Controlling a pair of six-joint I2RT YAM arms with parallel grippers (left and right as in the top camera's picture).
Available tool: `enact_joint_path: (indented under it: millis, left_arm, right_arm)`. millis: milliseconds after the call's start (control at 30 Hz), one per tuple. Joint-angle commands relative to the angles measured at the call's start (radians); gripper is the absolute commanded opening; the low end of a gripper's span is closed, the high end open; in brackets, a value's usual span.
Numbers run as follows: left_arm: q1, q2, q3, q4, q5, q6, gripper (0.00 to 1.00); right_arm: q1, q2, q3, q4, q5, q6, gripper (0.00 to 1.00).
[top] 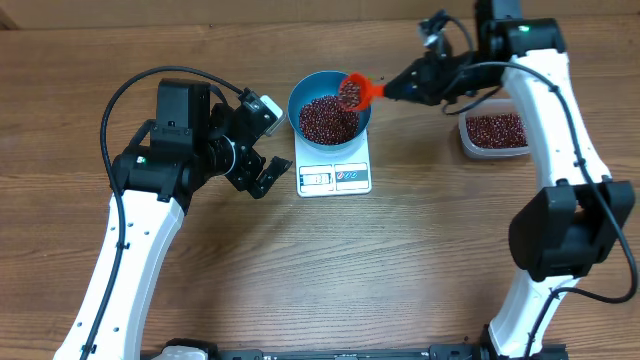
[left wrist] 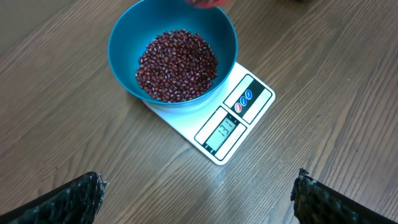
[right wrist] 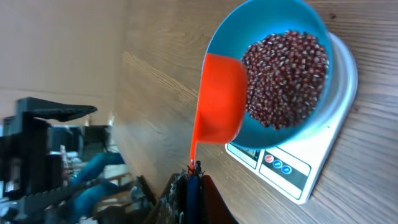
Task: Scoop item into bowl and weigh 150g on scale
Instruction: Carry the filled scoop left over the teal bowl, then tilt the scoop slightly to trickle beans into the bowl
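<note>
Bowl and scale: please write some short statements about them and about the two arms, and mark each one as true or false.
1. The bowl stands on the scale. True.
2. The bowl is empty. False: it holds a heap of beans.
3. The right pincer holds an orange scoop over the bowl. True.
4. The left pincer is shut on the bowl. False: it is open and holds nothing, beside the scale.
5. The tub lies by the left arm. False: it lies on the right side, near the right arm.
</note>
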Motion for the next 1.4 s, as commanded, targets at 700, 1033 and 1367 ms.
enact_joint_path:
  millis: [700,1033,1367]
  left_arm:
    - [0.004,0.004,0.021,0.003,0.005,0.011,1.00]
    - [0.004,0.004,0.021,0.003,0.005,0.011,1.00]
    - [0.004,0.004,0.021,0.003,0.005,0.011,0.99]
  right_arm:
    - [0.179,-0.048,0.072,0.057,0.333,0.122,0.04]
    - [0.179,-0.048,0.072,0.074,0.334,0.122,0.04]
    - [0.179,-0.048,0.072,0.073,0.360,0.122,0.04]
